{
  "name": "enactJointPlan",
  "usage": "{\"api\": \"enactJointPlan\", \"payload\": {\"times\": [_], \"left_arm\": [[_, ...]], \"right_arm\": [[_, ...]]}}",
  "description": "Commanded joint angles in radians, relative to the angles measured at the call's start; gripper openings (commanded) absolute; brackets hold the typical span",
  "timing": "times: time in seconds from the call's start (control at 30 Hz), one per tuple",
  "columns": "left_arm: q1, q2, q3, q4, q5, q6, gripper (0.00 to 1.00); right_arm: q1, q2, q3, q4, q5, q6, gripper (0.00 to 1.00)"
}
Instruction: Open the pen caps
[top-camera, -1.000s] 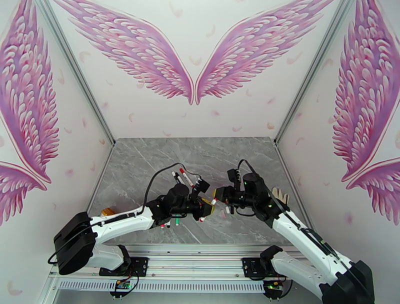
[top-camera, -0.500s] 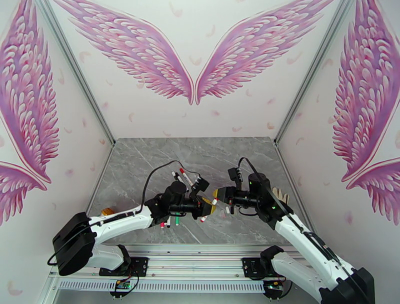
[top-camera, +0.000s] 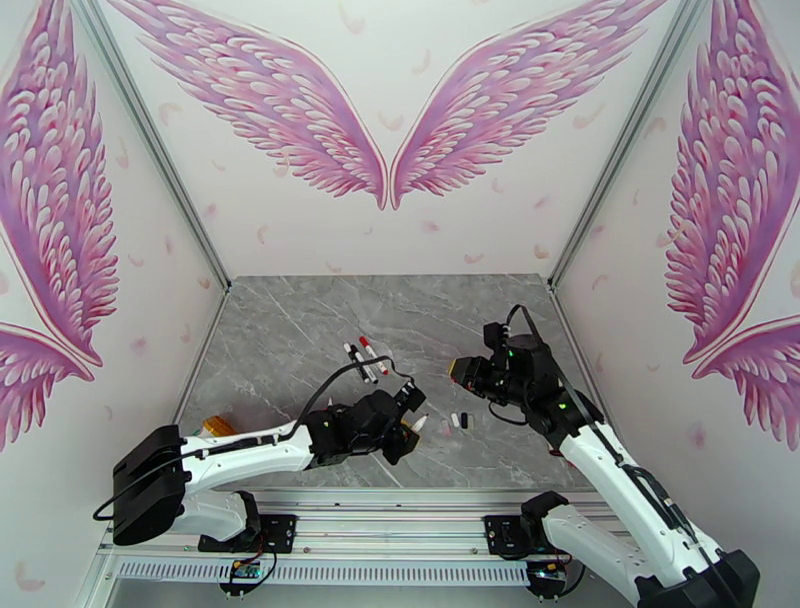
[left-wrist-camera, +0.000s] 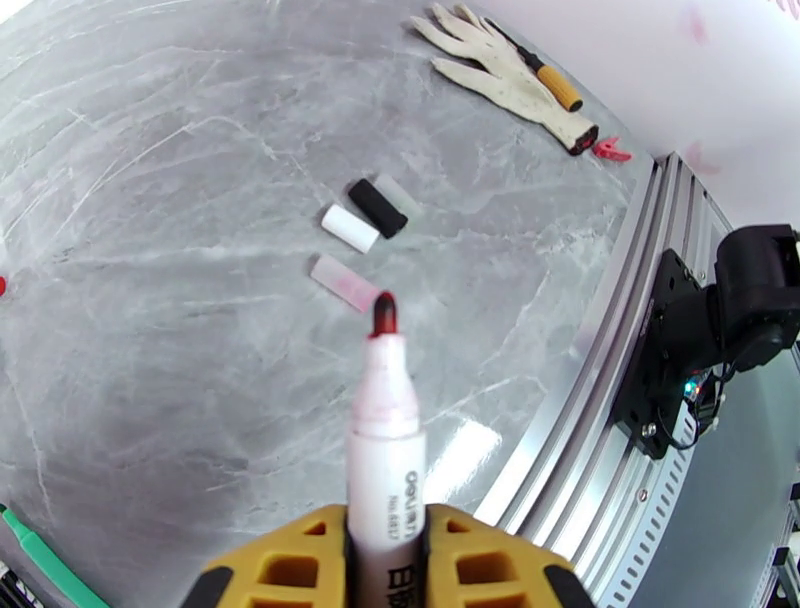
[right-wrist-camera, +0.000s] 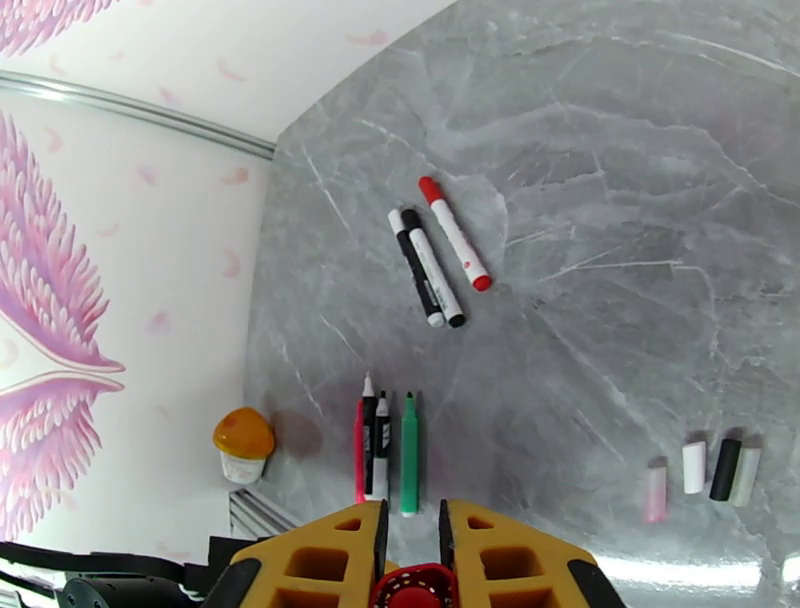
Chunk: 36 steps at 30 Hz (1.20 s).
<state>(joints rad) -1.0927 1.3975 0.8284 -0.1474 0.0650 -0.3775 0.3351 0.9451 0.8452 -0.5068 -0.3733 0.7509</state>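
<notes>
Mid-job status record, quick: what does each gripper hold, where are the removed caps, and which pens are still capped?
left gripper: shut on uncapped pen, dark red tip bare, over the table
right gripper: shut on red cap
loose caps: four in a row on the table; pink, white, black, pale
capped pens: three lying together; two black caps, one red
opened pens: side by side, near the orange-lidded jar
</notes>
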Motion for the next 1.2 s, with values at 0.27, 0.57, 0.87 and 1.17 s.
{"api": "enactJointPlan", "payload": {"times": [0.27, 0.57, 0.87, 1.17], "left_arm": [[0.140, -0.157, -0.156, 0.205, 0.107, -0.192, 0.04], [0.227, -0.241, -0.250, 0.295, 0.134, -0.266, 0.05], [0.261, -0.226, -0.234, 0.248, 0.151, -0.233, 0.05], [0.284, -0.211, -0.235, 0.256, 0.189, -0.231, 0.05]], "right_arm": [[-0.019, 0.089, 0.035, -0.289, 0.140, -0.261, 0.08], [-0.047, 0.247, 0.003, -0.359, 0.318, -0.259, 0.09], [-0.098, 0.415, 0.021, -0.339, 0.355, -0.290, 0.11], [-0.122, 0.512, 0.002, -0.272, 0.320, -0.307, 0.11]]}}
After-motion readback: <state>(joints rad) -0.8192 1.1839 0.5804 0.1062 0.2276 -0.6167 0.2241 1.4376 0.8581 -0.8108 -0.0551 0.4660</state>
